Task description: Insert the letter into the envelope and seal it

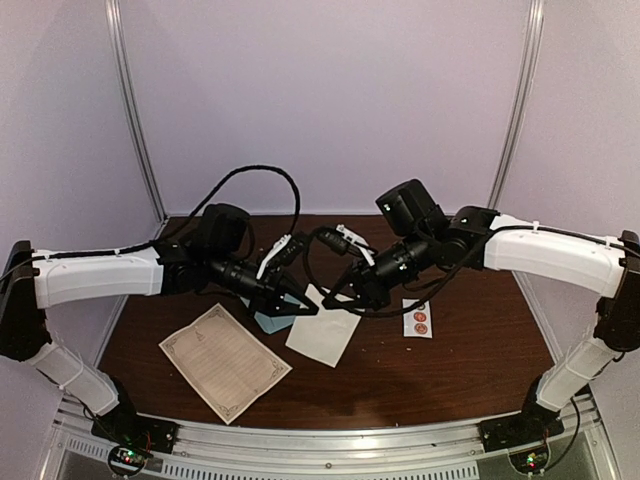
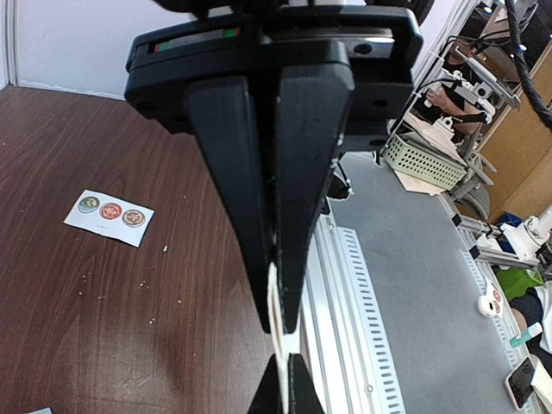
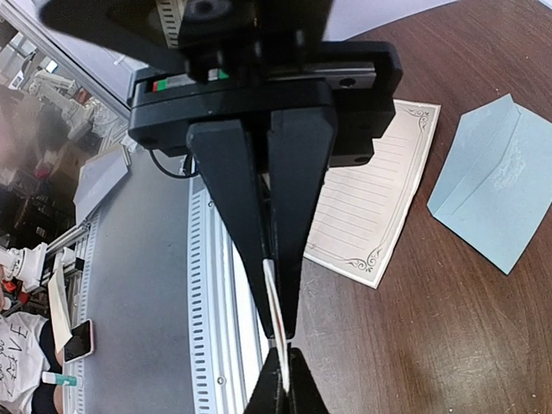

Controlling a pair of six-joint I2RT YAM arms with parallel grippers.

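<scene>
Black fingers (image 2: 259,216) of the left end effector (image 2: 278,326) are pressed together, pinching the thin edge of a white sheet (image 1: 322,338) near their tips. The right end effector (image 3: 278,335) is pressed together on the same sheet, which shows as a pale sliver between its fingers. In each wrist view the other arm's fingertips nearly meet the near ones, tip to tip.

On the dark wood counter (image 1: 470,360), right of the sheet, lies a white sticker strip (image 2: 109,216). It has three round stickers in a row: one greenish, one red, one orange. Their print is too small to read.

The letter (image 3: 371,211) lies flat and face up at the left front of the counter. It is cream, with a thin dark border, scrolled corners and faint ruled lines, and no writing can be made out. The envelope (image 3: 496,185) is light blue and lies flat just behind the letter, with bare wood between them. From above it is partly hidden under the left end effector, between the letter and the white sheet.
</scene>
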